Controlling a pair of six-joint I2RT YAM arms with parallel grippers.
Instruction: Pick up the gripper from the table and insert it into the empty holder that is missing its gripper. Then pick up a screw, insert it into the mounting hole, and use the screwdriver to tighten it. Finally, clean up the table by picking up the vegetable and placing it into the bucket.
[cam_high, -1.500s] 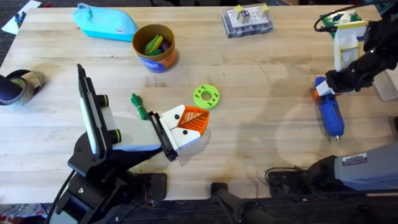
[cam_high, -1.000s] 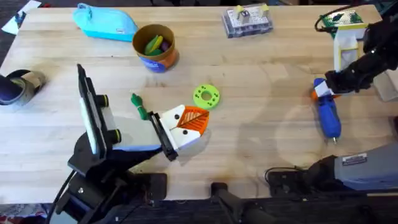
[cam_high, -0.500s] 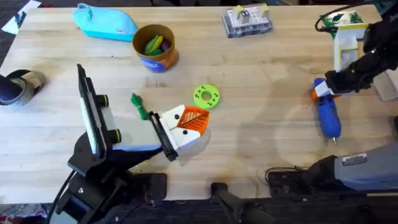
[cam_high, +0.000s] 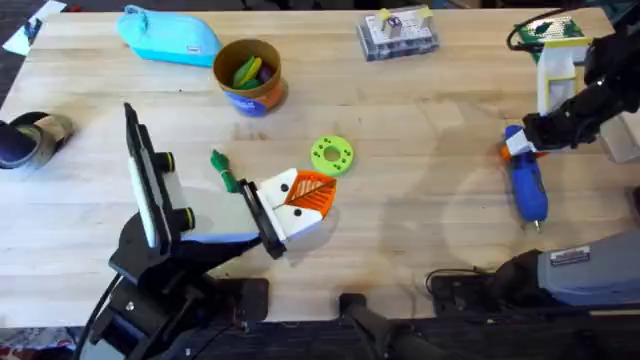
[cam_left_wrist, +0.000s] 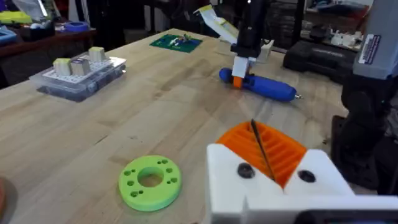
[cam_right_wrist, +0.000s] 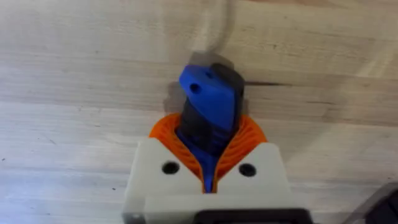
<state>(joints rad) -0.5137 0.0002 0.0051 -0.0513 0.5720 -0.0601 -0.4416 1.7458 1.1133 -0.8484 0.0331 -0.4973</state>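
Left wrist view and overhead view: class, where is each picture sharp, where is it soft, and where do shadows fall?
Left wrist view: the green ring and the left claw are crisp, the room behind soft. Overhead view: the tabletop is evenly lit, with faint shadows beside the screwdriver; the arm bases along the near edge look dark.

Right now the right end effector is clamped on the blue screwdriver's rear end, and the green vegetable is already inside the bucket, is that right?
Not quite. The right end effector does grip the screwdriver near its rear end, but the overhead view shows the vegetable lying on the table, apart from the bucket.
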